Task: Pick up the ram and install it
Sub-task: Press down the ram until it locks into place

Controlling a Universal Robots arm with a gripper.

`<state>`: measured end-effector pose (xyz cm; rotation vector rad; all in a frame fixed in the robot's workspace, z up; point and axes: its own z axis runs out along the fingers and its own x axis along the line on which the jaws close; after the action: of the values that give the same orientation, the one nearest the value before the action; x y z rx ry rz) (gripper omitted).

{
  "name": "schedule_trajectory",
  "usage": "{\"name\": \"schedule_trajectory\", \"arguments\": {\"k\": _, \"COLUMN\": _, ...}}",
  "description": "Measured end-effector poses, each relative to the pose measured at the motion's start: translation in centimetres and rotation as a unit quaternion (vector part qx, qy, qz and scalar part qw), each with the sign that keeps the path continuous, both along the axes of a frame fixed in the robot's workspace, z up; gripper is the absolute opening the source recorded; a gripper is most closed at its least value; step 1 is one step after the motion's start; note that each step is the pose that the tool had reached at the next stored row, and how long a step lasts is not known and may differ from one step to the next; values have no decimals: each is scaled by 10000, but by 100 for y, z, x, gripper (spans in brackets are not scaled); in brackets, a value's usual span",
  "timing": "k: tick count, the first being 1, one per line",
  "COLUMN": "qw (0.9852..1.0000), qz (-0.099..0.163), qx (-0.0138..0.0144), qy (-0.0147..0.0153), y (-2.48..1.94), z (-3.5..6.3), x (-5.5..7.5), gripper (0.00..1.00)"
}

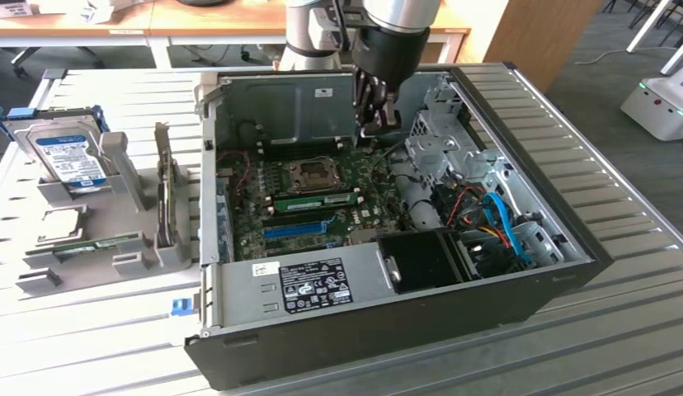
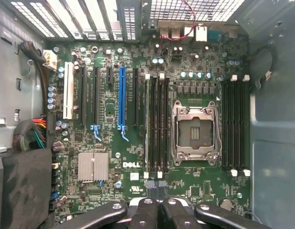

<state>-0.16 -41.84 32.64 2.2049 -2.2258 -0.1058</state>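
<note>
Closed gripper above motherboard

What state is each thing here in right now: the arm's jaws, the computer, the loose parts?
gripper: jaws shut, holding nothing, above the motherboard.
computer case: lying on its side, open.
ram: standing in a motherboard slot.
processor socket: empty.
hard drive: upright in a gray stand, outside the case.

Grey slatted worktable; wooden desks behind; wooden panel; grey carpet floor; even indoor light.
</note>
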Motion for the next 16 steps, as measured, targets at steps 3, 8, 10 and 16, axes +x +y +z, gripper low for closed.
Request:
{"name": "schedule_trajectory", "arguments": {"k": 3, "qw": 10000, "qz": 0, "qx": -2, "qy": 0, "y": 0, "z": -31, "x": 0, "gripper": 11}}
{"name": "schedule_trajectory", "arguments": {"k": 8, "qw": 10000, "qz": 0, "qx": -4, "qy": 0, "y": 0, "z": -89, "x": 0, "gripper": 11}}
{"name": "schedule_trajectory", "arguments": {"k": 10, "qw": 10000, "qz": 0, "qx": -5, "qy": 0, "y": 0, "z": -114, "x": 0, "gripper": 11}}
{"name": "schedule_trajectory", "arguments": {"k": 16, "qw": 10000, "qz": 0, "qx": -9, "qy": 0, "y": 0, "z": -187, "x": 0, "gripper": 11}}
